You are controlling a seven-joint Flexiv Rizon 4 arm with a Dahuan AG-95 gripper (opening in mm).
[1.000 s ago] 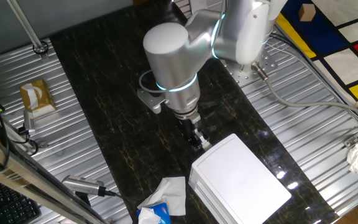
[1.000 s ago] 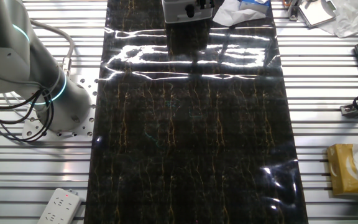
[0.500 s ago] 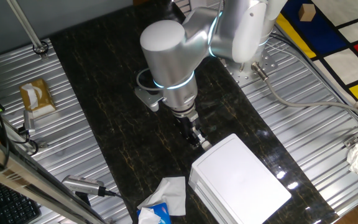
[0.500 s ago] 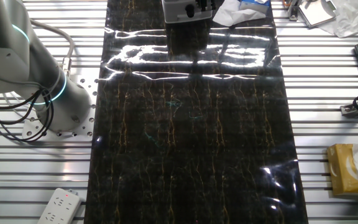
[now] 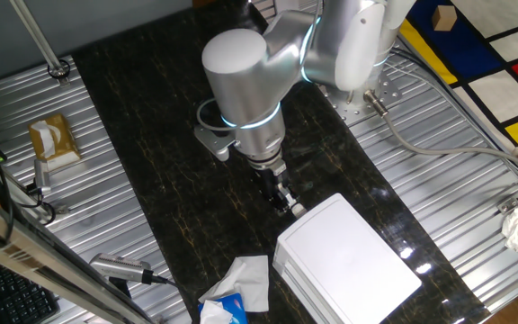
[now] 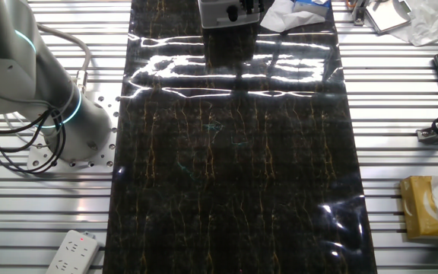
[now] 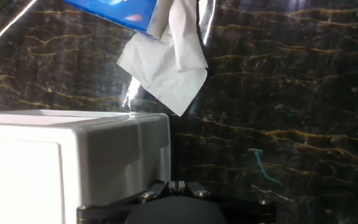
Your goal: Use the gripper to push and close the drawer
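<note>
Dark gold-veined marble sheeting (image 5: 160, 180) covered the ribbed metal table, and the gripper (image 5: 283, 200) pressed at the white box's (image 5: 349, 256) front, where the drawer (image 7: 67, 165) sat pushed in; jaws closed, fingertips visible. Crumpled tissue (image 7: 166, 68) lay nearby.
</note>
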